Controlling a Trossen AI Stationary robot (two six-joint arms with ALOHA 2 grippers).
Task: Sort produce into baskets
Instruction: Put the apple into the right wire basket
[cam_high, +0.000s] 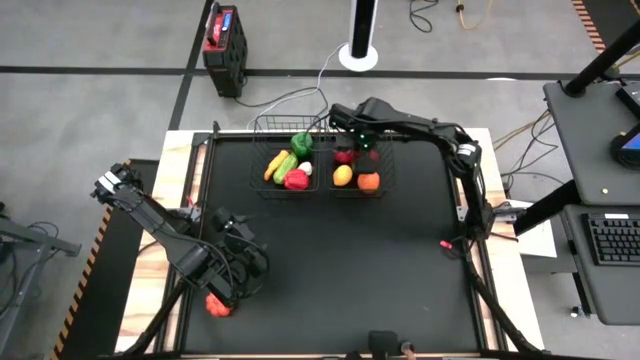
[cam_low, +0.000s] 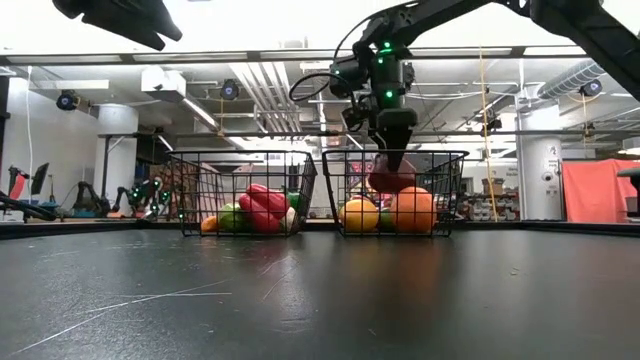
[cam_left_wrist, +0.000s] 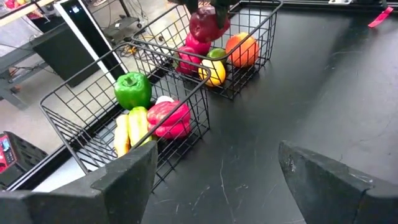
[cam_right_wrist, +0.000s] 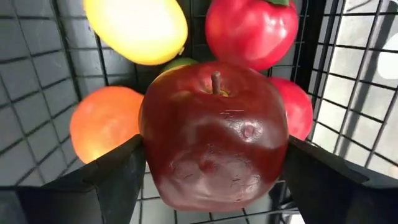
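Right end effector (cam_right_wrist: 211, 180) has a dark red apple (cam_right_wrist: 214, 137) pinched between its two fingers, stem up, and it hangs over the right-hand basket (cam_high: 383, 188), with the apple just above the fruit already inside. Beneath the apple sit a yellow lemon (cam_right_wrist: 137, 28), an orange fruit (cam_right_wrist: 102, 130) and a red pepper (cam_right_wrist: 252, 31), with another red piece (cam_right_wrist: 295, 106) tucked off to the side. Just beside it stands the left-hand basket (cam_high: 258, 182), holding a green pepper (cam_left_wrist: 132, 90), a red pepper (cam_left_wrist: 169, 118), yellow and green long pieces (cam_left_wrist: 129, 130) and a small white piece (cam_left_wrist: 164, 99). Well apart, near the front left corner of the black bench (cam_high: 400, 270), the left end effector (cam_left_wrist: 217, 180) hovers with its fingers spread wide and nothing between them. In the overhead view, a red piece of produce (cam_high: 218, 306) lies on the bench just beside it.
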